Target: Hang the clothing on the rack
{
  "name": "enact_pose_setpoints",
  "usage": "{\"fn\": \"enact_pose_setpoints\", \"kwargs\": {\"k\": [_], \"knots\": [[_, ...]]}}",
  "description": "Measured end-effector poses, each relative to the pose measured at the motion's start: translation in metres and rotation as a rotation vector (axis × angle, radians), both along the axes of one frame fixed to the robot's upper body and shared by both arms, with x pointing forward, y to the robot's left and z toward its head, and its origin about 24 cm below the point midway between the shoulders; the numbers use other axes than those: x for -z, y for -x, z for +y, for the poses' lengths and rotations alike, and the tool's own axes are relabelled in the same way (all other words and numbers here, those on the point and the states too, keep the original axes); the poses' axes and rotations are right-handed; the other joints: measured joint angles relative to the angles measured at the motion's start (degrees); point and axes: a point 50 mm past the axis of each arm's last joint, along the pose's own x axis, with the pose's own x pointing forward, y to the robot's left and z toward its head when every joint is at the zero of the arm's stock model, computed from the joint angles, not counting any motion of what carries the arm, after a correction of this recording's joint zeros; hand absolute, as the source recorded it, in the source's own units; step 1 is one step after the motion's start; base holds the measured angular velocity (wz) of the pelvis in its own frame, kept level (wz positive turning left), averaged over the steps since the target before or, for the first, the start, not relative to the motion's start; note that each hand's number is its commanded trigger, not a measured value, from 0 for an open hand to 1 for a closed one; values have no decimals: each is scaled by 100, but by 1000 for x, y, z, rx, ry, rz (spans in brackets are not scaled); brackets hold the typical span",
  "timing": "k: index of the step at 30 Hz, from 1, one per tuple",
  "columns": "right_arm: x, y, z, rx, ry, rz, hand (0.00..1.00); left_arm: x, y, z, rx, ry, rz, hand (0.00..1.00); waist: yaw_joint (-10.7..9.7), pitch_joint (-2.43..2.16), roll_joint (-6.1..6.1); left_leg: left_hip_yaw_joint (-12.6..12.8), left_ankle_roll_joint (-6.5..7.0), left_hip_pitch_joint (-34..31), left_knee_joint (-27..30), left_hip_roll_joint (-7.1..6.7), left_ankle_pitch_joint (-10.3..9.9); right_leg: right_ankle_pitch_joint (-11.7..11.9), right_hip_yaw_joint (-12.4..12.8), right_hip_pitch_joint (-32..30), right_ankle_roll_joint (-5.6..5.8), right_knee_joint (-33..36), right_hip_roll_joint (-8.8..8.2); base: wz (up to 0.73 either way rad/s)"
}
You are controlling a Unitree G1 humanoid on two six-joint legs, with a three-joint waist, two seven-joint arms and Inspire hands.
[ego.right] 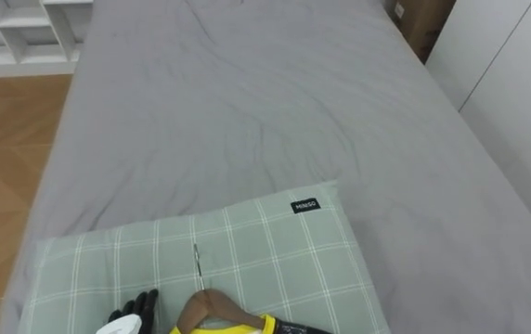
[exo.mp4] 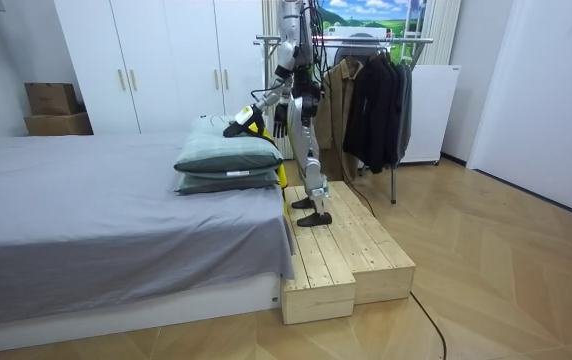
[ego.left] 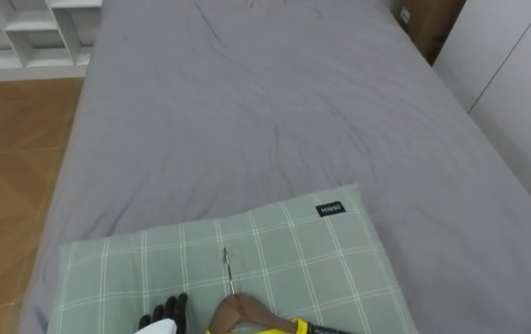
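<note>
The robot stands on a wooden platform (exo.mp4: pixel 338 250) at the head of the bed (ego.left: pixel 247 111), facing along it. Behind it a rack (exo.mp4: pixel 366 40) carries dark coats (exo.mp4: pixel 376 100).

Two pillows lie stacked on the grey sheet. The upper pillow (ego.left: pixel 321 250) is pale green with white checks. At its far right corner there is a small black label (ego.left: pixel 331 208) with white print, too small to read surely.

A brown hanger (ego.left: pixel 238 311) lies on this pillow near the lower edge of the eye views, and its thin metal hook (ego.left: pixel 227 269) points away from the robot. A yellow garment (ego.left: pixel 279 325) sits just below the hanger; a dark part touches the garment on the right.

The left hand (ego.left: pixel 165 314) rests on the pillow just left of the hanger, apart from it. Its black fingers are straight and a little spread, pinching nothing.

In the room view one arm reaches over the pillows to the garment. Whether the right hand grips it, I cannot tell.

A white shelf (ego.left: pixel 24 32) stands beyond the bed, on the left.
</note>
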Motion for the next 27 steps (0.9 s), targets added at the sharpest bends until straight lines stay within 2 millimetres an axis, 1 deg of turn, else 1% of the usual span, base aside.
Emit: {"fn": "enact_pose_setpoints", "kwargs": {"k": [7,13,27], "knots": [[0,0,0,-14,5,1,0,3,5,0,-1,3,11,0,30,-10,15,2,4,6,-7,-6,3,0,-21,6,1,1,-4,0],[0,0,-1,-9,15,-2,0,3,6,-1,17,-2,17,0,123,-14,21,2,-4,5,-7,-9,12,0,-22,7,1,2,4,0],[0,0,-1,-9,15,-1,0,4,7,-2,20,-3,19,0,135,-18,24,-1,-2,5,-14,-13,22,1,-42,11,1,4,8,0]]}}
